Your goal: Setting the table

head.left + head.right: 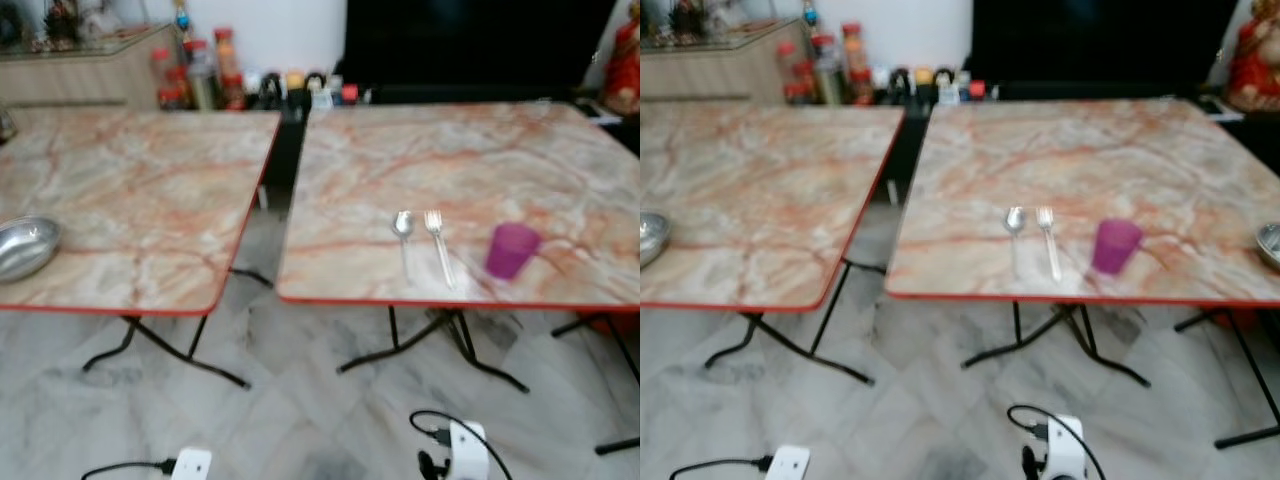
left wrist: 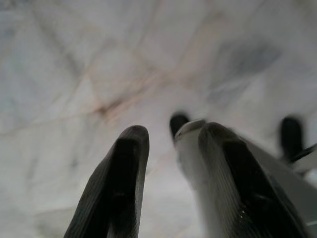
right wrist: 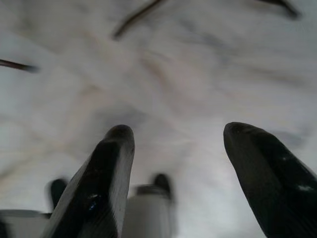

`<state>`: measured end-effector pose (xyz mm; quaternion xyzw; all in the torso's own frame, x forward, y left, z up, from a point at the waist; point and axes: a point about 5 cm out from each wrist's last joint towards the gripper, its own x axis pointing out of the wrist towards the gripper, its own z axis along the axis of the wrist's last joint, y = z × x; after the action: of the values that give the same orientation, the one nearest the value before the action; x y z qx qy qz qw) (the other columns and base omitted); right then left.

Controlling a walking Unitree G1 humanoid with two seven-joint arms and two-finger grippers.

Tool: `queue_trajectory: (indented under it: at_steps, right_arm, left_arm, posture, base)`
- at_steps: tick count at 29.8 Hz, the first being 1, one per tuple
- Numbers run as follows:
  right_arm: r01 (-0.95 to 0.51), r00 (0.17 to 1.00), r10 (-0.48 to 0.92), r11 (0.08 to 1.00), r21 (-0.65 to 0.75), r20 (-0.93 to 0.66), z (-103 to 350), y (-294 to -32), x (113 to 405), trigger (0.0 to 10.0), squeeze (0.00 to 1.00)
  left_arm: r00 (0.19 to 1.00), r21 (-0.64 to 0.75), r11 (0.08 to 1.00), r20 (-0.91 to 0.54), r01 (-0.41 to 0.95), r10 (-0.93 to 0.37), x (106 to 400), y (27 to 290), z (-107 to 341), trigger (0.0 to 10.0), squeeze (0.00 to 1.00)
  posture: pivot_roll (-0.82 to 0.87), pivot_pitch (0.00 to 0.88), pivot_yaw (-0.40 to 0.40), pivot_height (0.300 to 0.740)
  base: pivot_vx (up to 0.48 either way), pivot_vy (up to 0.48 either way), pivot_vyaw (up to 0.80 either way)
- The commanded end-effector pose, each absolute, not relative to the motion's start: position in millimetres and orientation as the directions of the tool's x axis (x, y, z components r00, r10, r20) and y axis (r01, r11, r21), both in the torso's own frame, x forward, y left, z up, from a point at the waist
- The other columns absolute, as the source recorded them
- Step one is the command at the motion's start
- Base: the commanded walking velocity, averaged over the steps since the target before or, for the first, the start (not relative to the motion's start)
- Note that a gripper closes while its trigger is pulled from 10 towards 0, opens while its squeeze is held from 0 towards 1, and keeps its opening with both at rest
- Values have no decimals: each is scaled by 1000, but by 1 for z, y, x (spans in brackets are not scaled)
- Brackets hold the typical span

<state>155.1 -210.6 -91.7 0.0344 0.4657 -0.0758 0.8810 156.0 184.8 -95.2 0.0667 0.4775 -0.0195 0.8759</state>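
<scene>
A home dining space; two folding tables [image 1: 140,190] with marble-look tops and red edges stand side by side on a pale marble floor [image 1: 300,420]; behind the tables, bottles [image 1: 200,70] and jars crowd a low shelf beside a wooden cabinet [image 1: 90,65]; on the right table lie a spoon [image 1: 402,228], fork [image 1: 436,235] and cup [image 1: 511,250].

Spoon [image 1: 402,224], fork [image 1: 436,236], cup [image 1: 511,250] left-to-right on right table [image 1: 470,160].
</scene>
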Motion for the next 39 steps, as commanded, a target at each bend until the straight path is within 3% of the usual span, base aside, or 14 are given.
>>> queue_trajectory:
  at_steps: [1,5,17,22,31,39]
  right_arm:
    - [153,598,-77,988,20,-798,-87,-199,171,10000,0]
    - [167,607,-81,986,27,-791,-85,-197,175,10000,0]
    - [191,612,-100,981,24,-784,-83,-199,180,10000,0]
    - [192,616,-94,981,33,-782,-82,-199,181,10000,0]
    - [177,619,-84,984,35,-781,-82,-197,183,10000,0]
    - [171,619,-79,985,36,-781,-82,-196,183,10000,0]
  left_arm:
    - [528,137,985,-847,103,63,151,199,-95,10000,0]
    - [531,146,985,-844,94,74,152,203,-94,10000,0]
    - [546,139,989,-833,52,88,158,205,-92,10000,0]
    - [551,137,989,-830,48,88,160,204,-91,10000,0]
    - [560,130,991,-823,34,89,163,204,-90,10000,0]
    - [559,129,991,-824,25,93,162,205,-90,10000,0]
  posture:
    - [-37,2,10,740]
    - [-38,64,15,740]
    - [-33,114,1,740]
    - [-31,125,1,740]
    - [-24,143,1,740]
    - [-25,146,3,740]
  base:
    - [311,-364,0]
    - [311,-362,0]
    - [303,-368,0]
    - [254,-404,-673]
    - [0,-393,0]
    - [0,0,0]
